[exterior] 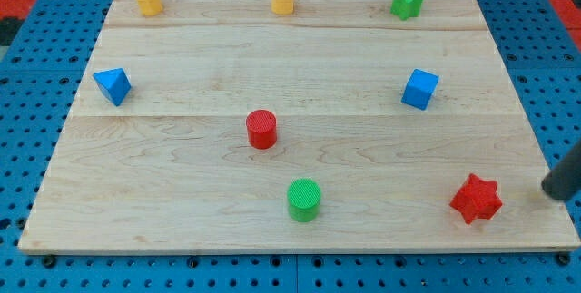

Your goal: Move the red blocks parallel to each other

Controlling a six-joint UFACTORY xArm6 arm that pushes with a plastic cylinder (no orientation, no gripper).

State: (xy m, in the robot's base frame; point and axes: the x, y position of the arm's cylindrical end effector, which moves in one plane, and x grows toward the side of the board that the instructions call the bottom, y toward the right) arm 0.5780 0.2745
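Pale wooden board over blue pegboard. Near mid-board, red cylinder; well off toward its lower right, red star, with green cylinder well left of the star. Just right of star, not touching: my tip, a bare rod, nothing held.

My tip sat near the wooden counter's right edge, just beside the red star block, well apart from the red cylinder block.
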